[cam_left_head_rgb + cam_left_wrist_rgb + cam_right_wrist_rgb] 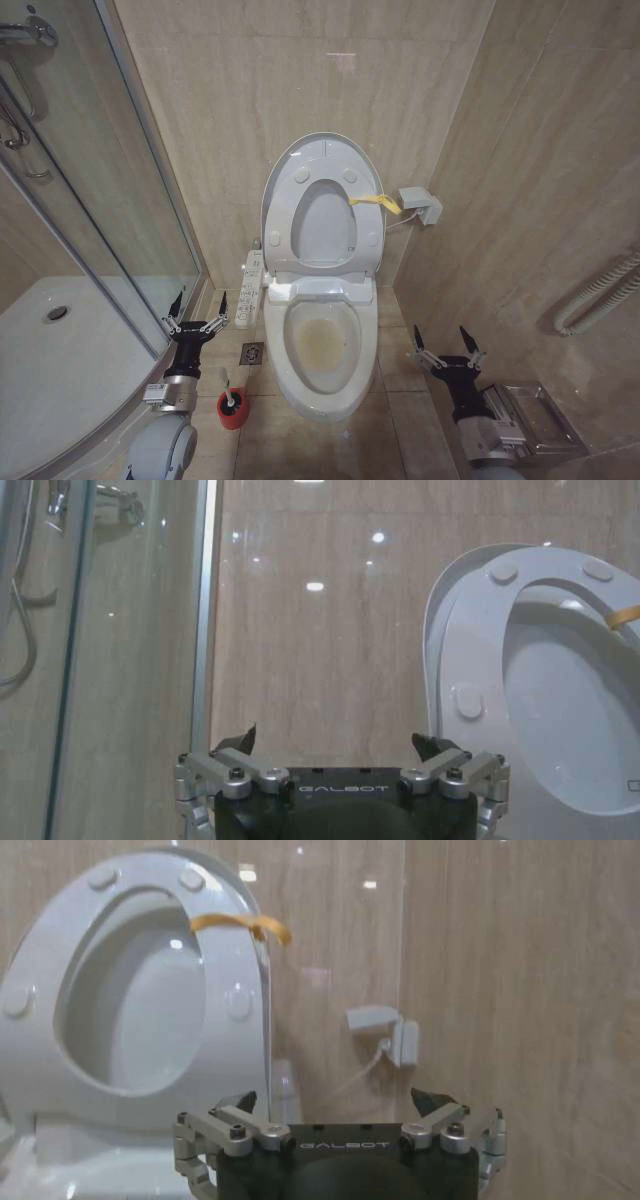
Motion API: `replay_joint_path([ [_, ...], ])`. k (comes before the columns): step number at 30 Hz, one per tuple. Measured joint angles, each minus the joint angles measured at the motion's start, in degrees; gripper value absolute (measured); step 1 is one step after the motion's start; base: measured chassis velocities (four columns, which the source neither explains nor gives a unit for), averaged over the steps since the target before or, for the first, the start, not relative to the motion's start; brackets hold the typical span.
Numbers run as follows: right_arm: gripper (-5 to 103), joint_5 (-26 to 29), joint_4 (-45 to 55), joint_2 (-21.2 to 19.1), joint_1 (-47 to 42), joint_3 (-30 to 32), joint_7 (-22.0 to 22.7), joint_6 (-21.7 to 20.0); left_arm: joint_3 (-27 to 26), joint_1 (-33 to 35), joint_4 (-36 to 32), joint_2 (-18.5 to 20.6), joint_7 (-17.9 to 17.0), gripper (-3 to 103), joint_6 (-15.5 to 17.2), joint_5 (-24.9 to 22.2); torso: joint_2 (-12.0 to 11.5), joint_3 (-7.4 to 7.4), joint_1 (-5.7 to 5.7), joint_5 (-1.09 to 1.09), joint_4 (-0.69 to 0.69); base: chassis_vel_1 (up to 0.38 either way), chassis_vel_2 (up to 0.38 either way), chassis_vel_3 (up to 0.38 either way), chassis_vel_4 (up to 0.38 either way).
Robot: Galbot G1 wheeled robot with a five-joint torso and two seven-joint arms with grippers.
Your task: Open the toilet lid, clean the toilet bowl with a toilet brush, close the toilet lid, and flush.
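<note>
The toilet lid (322, 225) stands raised against the back wall with the seat ring (287, 215) up in front of it; a yellow tab (375, 202) hangs at its side. Below, the toilet bowl (284, 372) is uncovered, with yellowish-brown staining inside. The toilet brush (232, 404) stands in its red holder on the floor left of the bowl. My left gripper (197, 312) is open beside the button panel (251, 290), just above the brush. My right gripper (448, 345) is open, right of the bowl. Both wrist views face the raised lid (570, 675) (130, 1020) past open grippers (340, 742) (340, 1099).
A glass shower enclosure (100, 200) and its white tray (60, 370) lie on the left. A floor drain (252, 353) sits between brush and bowl. A white wall box (420, 205) hangs right of the lid. A metal rack (540, 415) and white rail (600, 295) line the right wall.
</note>
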Motion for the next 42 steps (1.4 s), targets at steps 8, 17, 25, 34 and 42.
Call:
replay_joint_path([
  [8,100,3.34,-6.83,-2.68,10.79,-0.02,-0.03,-0.31,0.01,0.0,0.0,0.0,0.0,100,0.0,0.0,-0.01,0.01,0.01,0.03,-0.03,0.0,0.0,0.0,0.0],
  [17,100,7.45,-17.8,-7.38,25.08,-1.37,-0.03,-1.48,0.02,0.0,0.0,0.0,0.0,100,0.0,0.0,-0.02,0.02,0.02,0.03,0.0,0.0,0.0,0.0,0.0],
  [25,100,10.2,-24.8,-9.29,35.8,-2.33,0.78,-4.65,0.01,0.0,0.0,0.01,-0.01,100,0.0,0.0,-0.02,0.02,0.02,0.02,-0.05,0.0,0.0,0.0,0.0],
  [34,100,7.49,-34.17,-8.91,50.69,-6.63,1.31,-6.02,0.02,0.0,0.0,0.0,0.0,100,0.0,-0.01,-0.02,0.02,0.02,0.0,0.0,0.0,0.0,0.0,0.0],
  [42,100,5.45,-42.04,-6.89,58.57,-8.72,1.02,-5.8,0.01,0.0,0.0,0.0,0.0,100,0.0,0.0,-0.02,0.01,0.02,0.02,-0.01,0.0,0.0,0.0,0.0],
])
